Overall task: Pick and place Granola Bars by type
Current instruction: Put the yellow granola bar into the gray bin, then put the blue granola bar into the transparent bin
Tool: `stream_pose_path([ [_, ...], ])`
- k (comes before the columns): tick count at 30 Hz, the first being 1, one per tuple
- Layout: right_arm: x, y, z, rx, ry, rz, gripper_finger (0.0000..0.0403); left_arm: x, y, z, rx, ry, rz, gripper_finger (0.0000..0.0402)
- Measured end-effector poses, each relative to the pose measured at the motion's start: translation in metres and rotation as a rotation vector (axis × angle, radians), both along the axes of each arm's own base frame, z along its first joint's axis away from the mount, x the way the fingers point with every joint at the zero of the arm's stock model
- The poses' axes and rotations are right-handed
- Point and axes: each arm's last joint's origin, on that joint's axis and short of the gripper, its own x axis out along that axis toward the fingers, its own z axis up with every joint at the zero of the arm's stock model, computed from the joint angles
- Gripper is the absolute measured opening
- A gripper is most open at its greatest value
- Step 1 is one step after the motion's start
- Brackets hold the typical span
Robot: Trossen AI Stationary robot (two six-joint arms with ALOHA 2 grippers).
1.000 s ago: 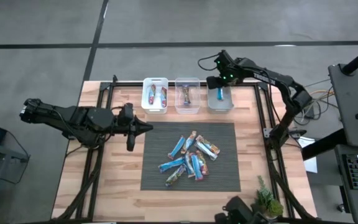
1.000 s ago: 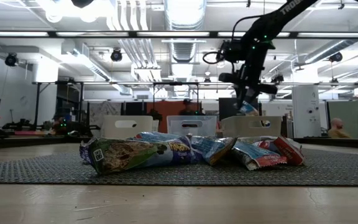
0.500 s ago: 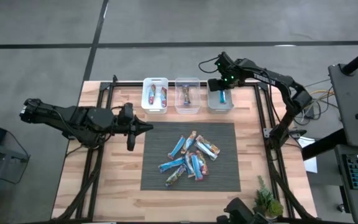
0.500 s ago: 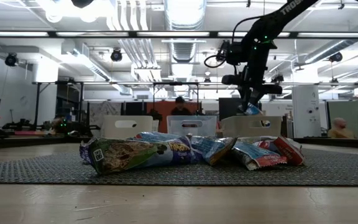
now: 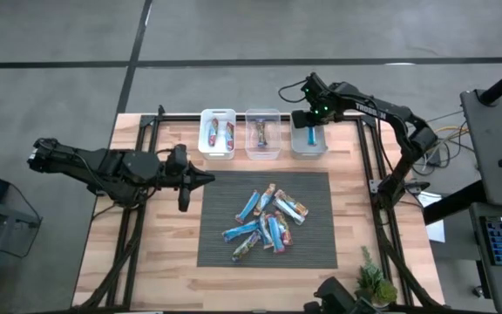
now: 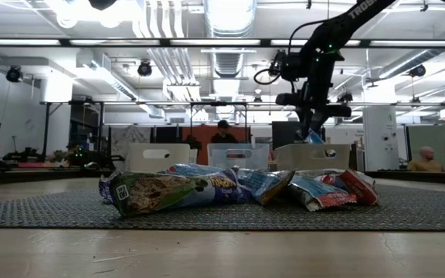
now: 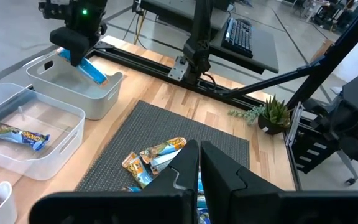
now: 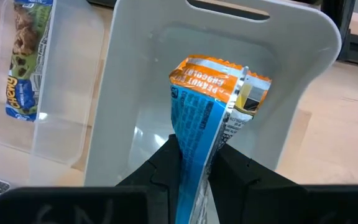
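My right gripper (image 5: 310,123) hangs over the rightmost bin (image 5: 309,142) at the table's far edge, shut on a blue granola bar with an orange end (image 8: 219,81). The low view shows that bar (image 6: 314,137) dipping behind the bin's rim (image 6: 313,148). A pile of granola bars (image 5: 267,223) lies on the dark mat (image 5: 220,249). The left white bin (image 5: 217,133) holds two red-printed bars and the middle clear bin (image 5: 262,133) holds one. My left gripper (image 5: 209,179) is shut and holds nothing, raised above the mat's left edge. My right gripper pinches the bar's blue end (image 8: 194,140) between its two fingers (image 8: 166,163). The fingers come from above, pointing steeply down. The bar hangs below them with its orange end (image 8: 213,78) lowest, inside the bin's walls. I cannot tell whether that end touches the bin's floor.
Black frame rails (image 5: 369,157) run along the table's left and right sides. A small potted plant (image 5: 375,283) stands at the near right corner. Bare wood (image 5: 159,253) lies left of the mat.
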Motion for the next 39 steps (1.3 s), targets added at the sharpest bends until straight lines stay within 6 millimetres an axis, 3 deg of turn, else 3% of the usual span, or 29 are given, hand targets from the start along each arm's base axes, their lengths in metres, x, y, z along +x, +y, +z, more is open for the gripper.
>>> stream_pose_path([
  [6, -0.002, 0.001, -0.006, 0.019, 0.021, -0.006, 0.0072, 0.000, 0.000, 0.000, -0.016, -0.002, 0.005, 0.0000],
  [15, -0.006, 0.006, -0.018, 0.043, 0.062, -0.009, 0.0155, 0.000, 0.000, 0.000, -0.022, -0.003, 0.007, 0.0000],
  [21, 0.001, 0.019, -0.006, 0.001, 0.046, 0.117, 0.0175, 0.000, 0.000, 0.000, -0.022, -0.002, 0.007, 0.0000],
  [28, 0.011, 0.064, 0.036, -0.110, -0.057, 0.268, 0.0167, 0.000, 0.000, 0.000, -0.018, -0.002, 0.006, 0.0000],
  [34, 0.022, 0.124, 0.067, -0.174, -0.159, 0.457, 0.0168, 0.000, 0.000, 0.000, -0.018, -0.002, 0.005, 0.0000],
  [39, 0.029, 0.170, 0.079, -0.180, -0.217, 0.596, 0.0169, 0.000, 0.000, 0.000, -0.022, -0.003, 0.015, 0.0000],
])
